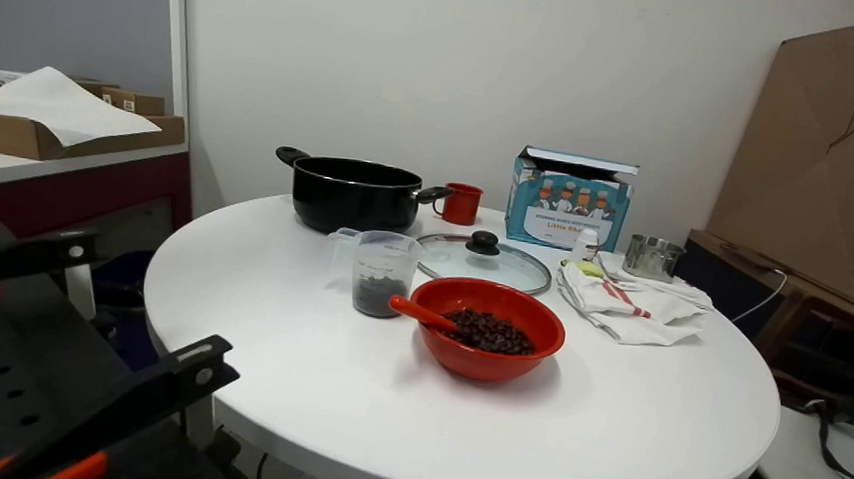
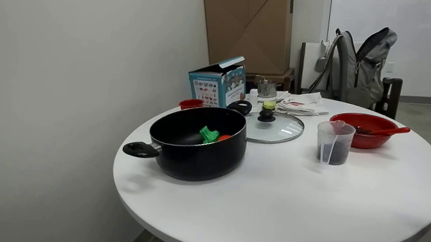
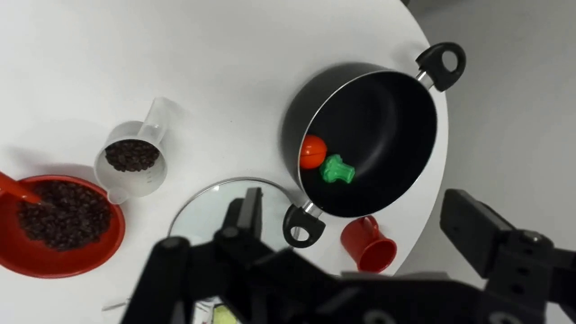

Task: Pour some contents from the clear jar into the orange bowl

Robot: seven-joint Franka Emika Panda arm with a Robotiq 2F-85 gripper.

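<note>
- The clear jar (image 1: pixel 386 267) stands upright just beside the orange bowl (image 1: pixel 489 366).
- Dark contents (image 3: pixel 132 155) lie in the jar's lower part; similar dark pieces (image 3: pixel 67 220) lie in the bowl.
- A red utensil (image 1: pixel 422 313) rests across the bowl's rim.
- Near the bowl lies the glass lid (image 1: pixel 455 260); well apart from the bowl stands the black pot (image 1: pixel 354 204).
- The gripper (image 3: pixel 353 202) has its jaws wide apart.

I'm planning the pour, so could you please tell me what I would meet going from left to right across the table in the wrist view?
Red bowl, clear measuring cup, glass lid, black two-handled pot.
</note>
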